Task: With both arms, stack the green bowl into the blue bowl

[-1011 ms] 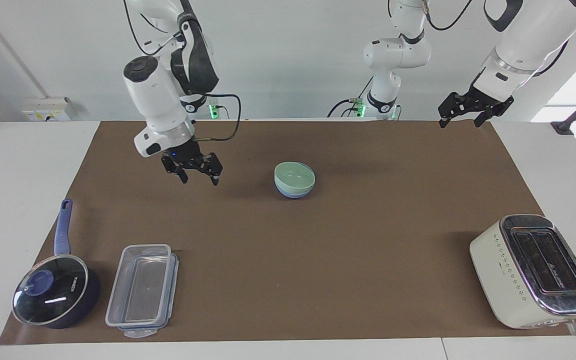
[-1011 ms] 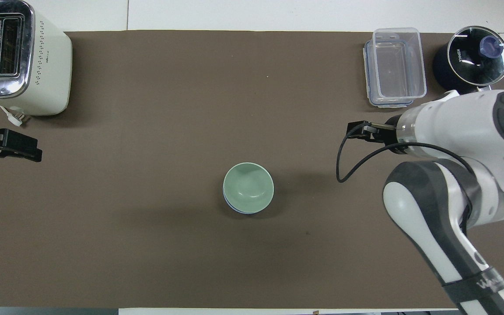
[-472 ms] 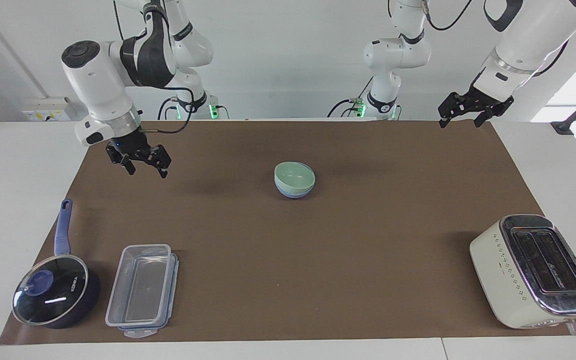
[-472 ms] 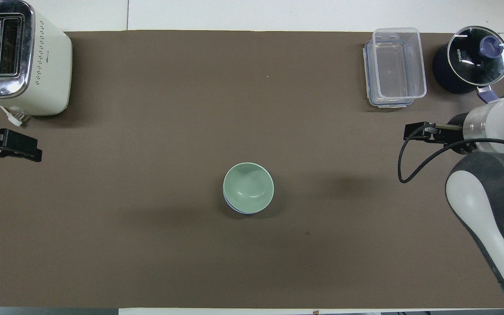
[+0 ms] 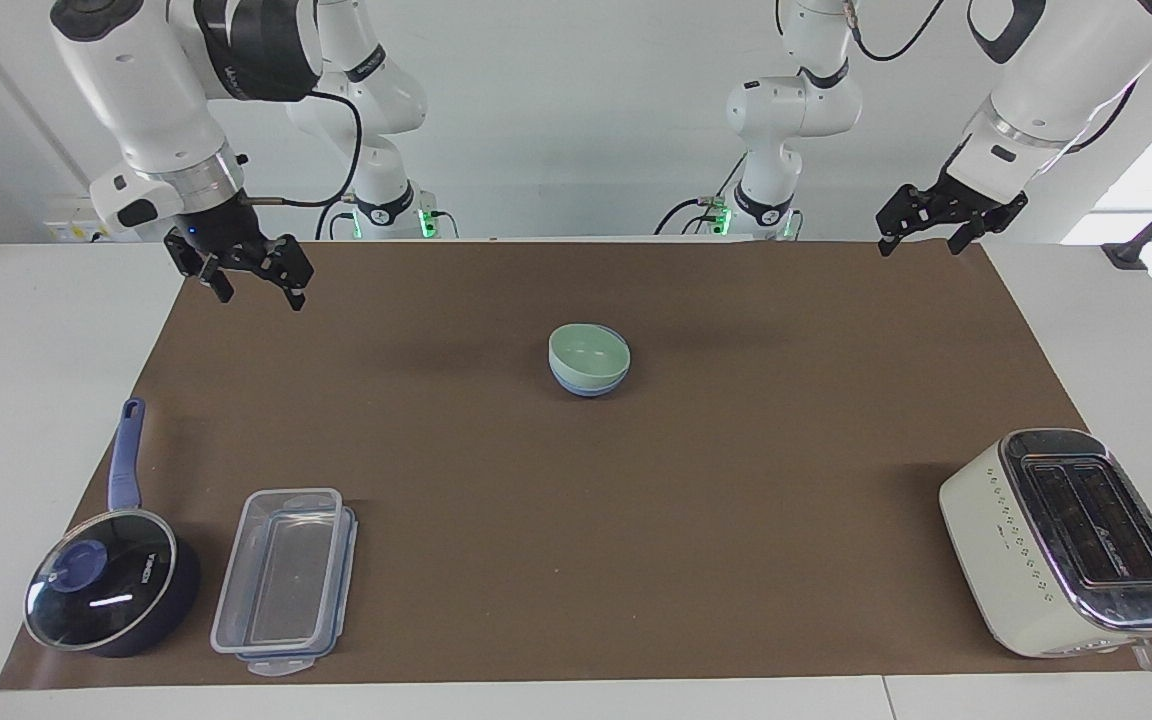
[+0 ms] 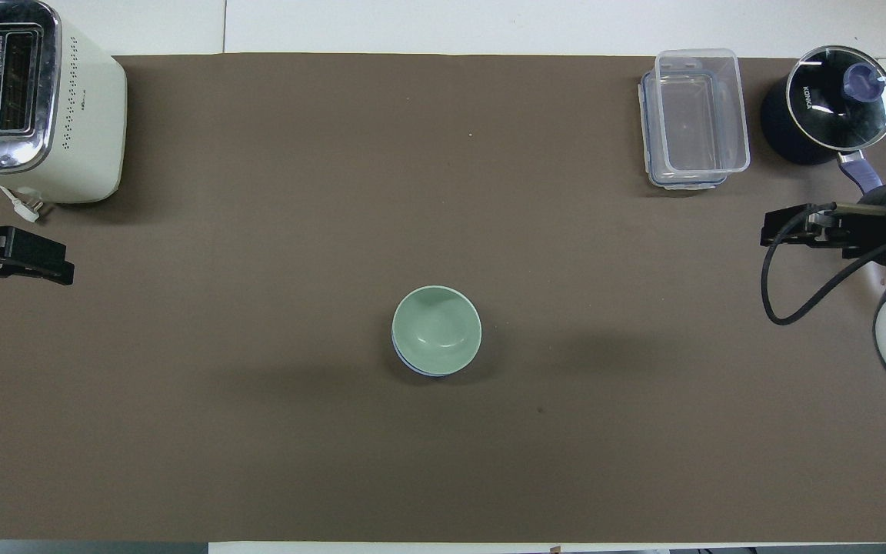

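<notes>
Mint-green bowl (image 5: 589,355) nested inside blue bowl (image 5: 591,383), blue rim showing just under the green one; stack upright at mid-counter on brown mat (image 5: 736,480), well apart from everything else. Right pincer (image 5: 247,278) raised over the mat corner at the right arm's end, fingers spread apart, nothing held. Left pincer (image 5: 936,222) raised over the mat edge at the left arm's end, fingers likewise parted and empty. Neither pincer near the bowls. Cream toaster (image 5: 1066,540) at the left arm's end, farther from the robots than the bowls. Clear lidded container (image 5: 284,580) and dark saucepan with glass lid (image 5: 106,590) side by side at the right arm's end, also farther from the robots; saucepan handle pointing toward the robots. White counter (image 5: 36,330) bare around the mat.
</notes>
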Robot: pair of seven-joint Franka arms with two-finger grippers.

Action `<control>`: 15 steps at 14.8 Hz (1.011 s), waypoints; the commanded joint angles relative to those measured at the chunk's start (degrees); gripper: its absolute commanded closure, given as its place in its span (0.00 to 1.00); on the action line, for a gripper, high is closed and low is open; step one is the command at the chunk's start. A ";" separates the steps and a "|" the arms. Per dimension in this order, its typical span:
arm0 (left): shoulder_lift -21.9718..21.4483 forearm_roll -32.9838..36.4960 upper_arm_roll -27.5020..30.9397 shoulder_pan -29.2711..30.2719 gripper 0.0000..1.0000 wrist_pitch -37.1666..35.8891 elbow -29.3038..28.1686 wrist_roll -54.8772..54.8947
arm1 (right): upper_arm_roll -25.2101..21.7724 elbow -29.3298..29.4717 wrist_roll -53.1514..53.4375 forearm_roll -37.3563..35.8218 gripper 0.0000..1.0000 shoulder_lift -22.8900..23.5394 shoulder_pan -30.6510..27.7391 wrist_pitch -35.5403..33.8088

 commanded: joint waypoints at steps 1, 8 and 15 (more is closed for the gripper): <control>-0.82 -0.80 -0.28 0.75 0.00 -0.89 -0.30 0.74 | 0.57 5.56 -1.04 -3.26 0.00 2.13 -1.02 -5.21; -0.82 -0.71 -0.28 0.75 0.00 -0.89 -0.30 0.74 | 0.39 6.28 -2.62 -3.10 0.00 1.96 -1.02 -8.22; -0.82 -0.71 -0.28 0.75 0.00 -0.89 -0.30 0.74 | 0.57 5.05 -3.67 -2.84 0.00 1.08 -0.41 -9.27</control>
